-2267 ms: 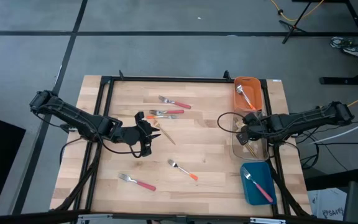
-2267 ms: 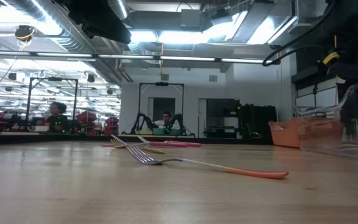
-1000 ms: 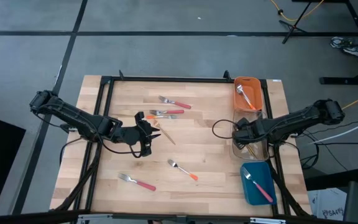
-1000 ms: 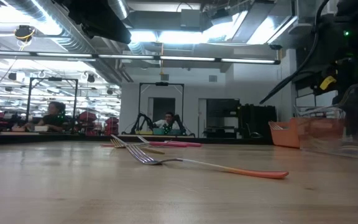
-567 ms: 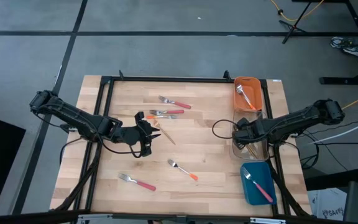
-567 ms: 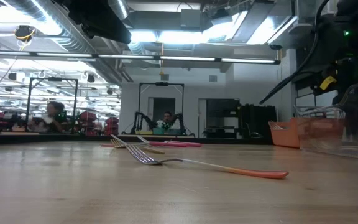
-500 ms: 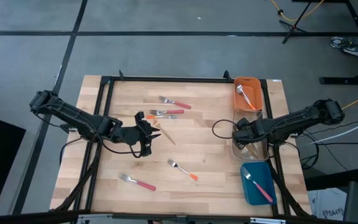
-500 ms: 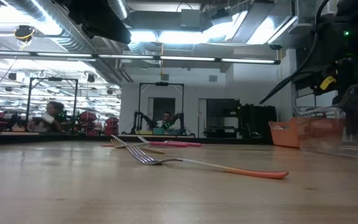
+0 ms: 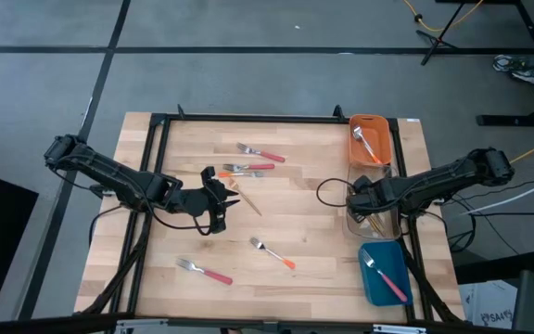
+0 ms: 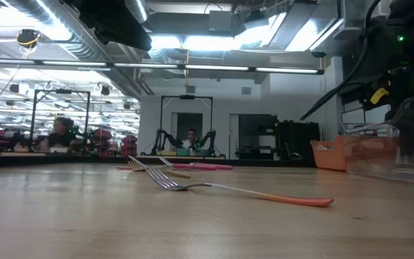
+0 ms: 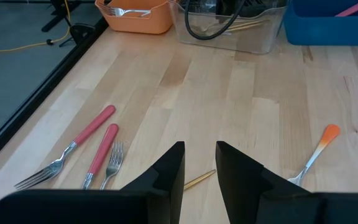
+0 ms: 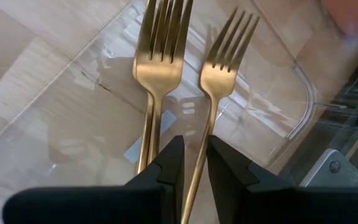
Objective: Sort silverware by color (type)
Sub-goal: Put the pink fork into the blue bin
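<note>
Silverware lies flat on the wooden table: two pink-handled forks [image 9: 260, 153] [image 9: 248, 168], a thin gold piece [image 9: 248, 202], an orange-handled fork [image 9: 273, 252] and another pink-handled fork [image 9: 205, 271]. My left gripper [image 9: 221, 199] hovers open over the table's middle left, above the gold piece [image 11: 199, 180]. My right gripper [image 12: 191, 146] points down into the clear bin [image 9: 385, 225] and is slightly open. Three gold forks [image 12: 160, 56] [image 12: 222, 62] lie on the bin's floor. The handle of the right-hand one runs between the fingers, and I see no touch.
Along the right edge stand an orange bin [image 9: 370, 139] holding a silver fork, then the clear bin, then a blue bin [image 9: 385, 272] holding a pink-handled fork. A black frame [image 9: 248, 118] rims the table. Bare wood lies between the forks and the bins.
</note>
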Motion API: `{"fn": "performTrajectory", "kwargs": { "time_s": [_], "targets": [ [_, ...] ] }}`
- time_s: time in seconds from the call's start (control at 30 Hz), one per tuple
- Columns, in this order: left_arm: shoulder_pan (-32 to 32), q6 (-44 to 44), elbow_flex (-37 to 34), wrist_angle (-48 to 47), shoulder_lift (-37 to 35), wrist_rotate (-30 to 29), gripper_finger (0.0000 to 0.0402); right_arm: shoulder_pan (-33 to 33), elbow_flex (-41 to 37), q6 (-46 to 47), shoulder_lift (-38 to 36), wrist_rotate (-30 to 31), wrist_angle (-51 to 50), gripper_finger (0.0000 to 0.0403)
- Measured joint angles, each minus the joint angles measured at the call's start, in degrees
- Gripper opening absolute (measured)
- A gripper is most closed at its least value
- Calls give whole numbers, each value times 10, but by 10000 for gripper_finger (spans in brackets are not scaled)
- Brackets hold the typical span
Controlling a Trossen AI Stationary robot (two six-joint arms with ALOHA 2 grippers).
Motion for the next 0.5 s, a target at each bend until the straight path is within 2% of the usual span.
{"fn": "performTrajectory", "kwargs": {
  "time_s": [0.5],
  "targets": [
    [0, 0, 0, 0, 0, 0, 85, 0, 11, -30, -1, -30, -20, 60]
  ]
}}
